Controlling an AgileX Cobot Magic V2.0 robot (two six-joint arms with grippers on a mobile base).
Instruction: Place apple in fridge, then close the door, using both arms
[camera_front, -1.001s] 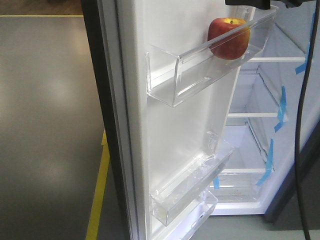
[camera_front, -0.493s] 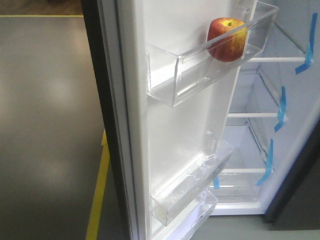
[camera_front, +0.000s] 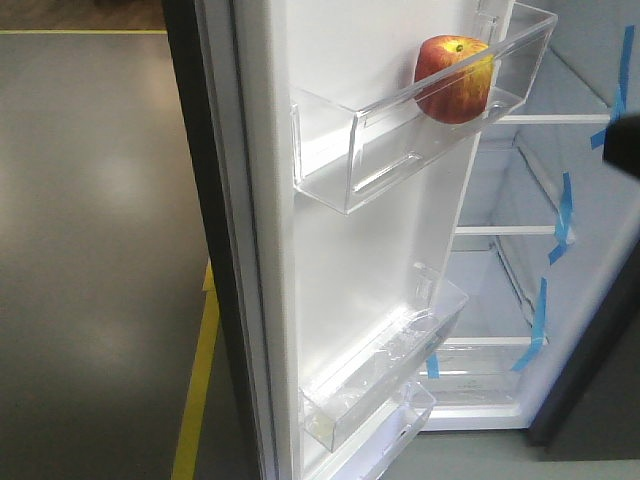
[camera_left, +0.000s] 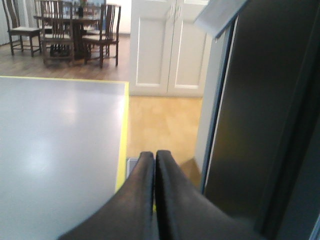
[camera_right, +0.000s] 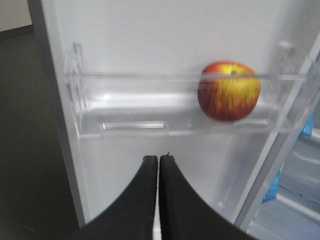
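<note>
The red and yellow apple (camera_front: 455, 78) lies in the top clear bin (camera_front: 400, 150) on the white inside of the open door (camera_front: 340, 260). The fridge (camera_front: 500, 290) stands open at the right, with glass shelves and blue tape strips. My right gripper (camera_right: 159, 158) is shut and empty. It hangs in front of the door, below the bin (camera_right: 175, 125) and left of the apple (camera_right: 229, 91). My left gripper (camera_left: 155, 154) is shut and empty, just left of the door's dark grey outside (camera_left: 260, 125). A dark blur (camera_front: 625, 150) at the front view's right edge may be an arm.
Two lower clear bins (camera_front: 385, 370) stick out from the door. Grey floor (camera_front: 100, 250) with a yellow tape line (camera_front: 200, 380) lies left of the door. Far off stand a dining table with chairs (camera_left: 75, 30) and a white cabinet (camera_left: 170, 50).
The dark arm and cable seen at the top right a second ago have left the front view. A dark blur has now entered at the right edge. The apple stays in the bin.
</note>
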